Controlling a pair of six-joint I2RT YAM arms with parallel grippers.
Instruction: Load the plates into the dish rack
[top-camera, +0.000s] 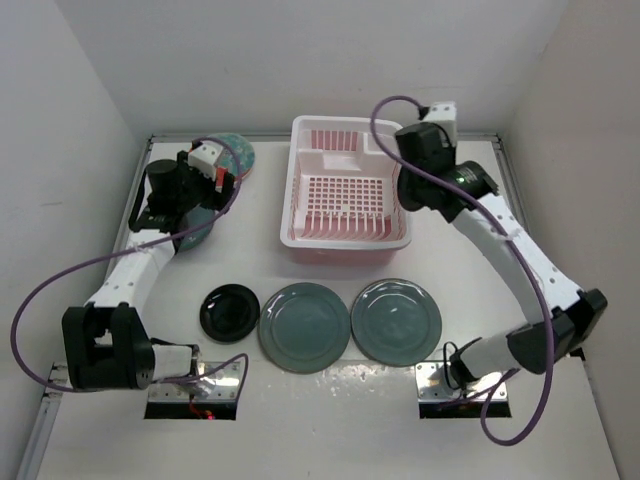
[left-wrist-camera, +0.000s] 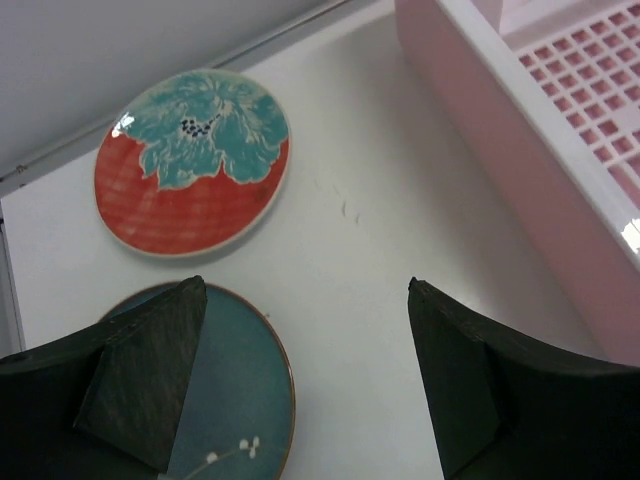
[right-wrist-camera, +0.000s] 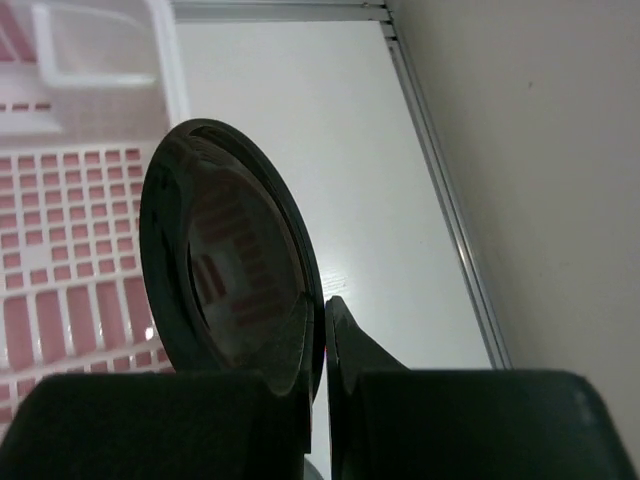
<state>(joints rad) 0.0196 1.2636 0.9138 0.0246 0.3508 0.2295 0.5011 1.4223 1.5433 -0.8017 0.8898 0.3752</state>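
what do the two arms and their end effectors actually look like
Both the left arm and right arm have white link shells, black joints and a looping purple cable, bolted to shiny metal base plates. The left end effector and right end effector have dark, matte fingers tapering to a tip. Each wrist carries a white block.

From above, we saw a large part of the red plate (top-camera: 238, 152) behind the left wrist (top-camera: 185, 185), and the darker teal plate (top-camera: 198, 232) lay mostly under that arm. The left wrist view cut that plate off at its bottom edge. The lower rim of the black plate (right-wrist-camera: 225, 260) was hidden between the right fingers (right-wrist-camera: 370, 370); the dish rack (right-wrist-camera: 70, 230) behind was blurred.
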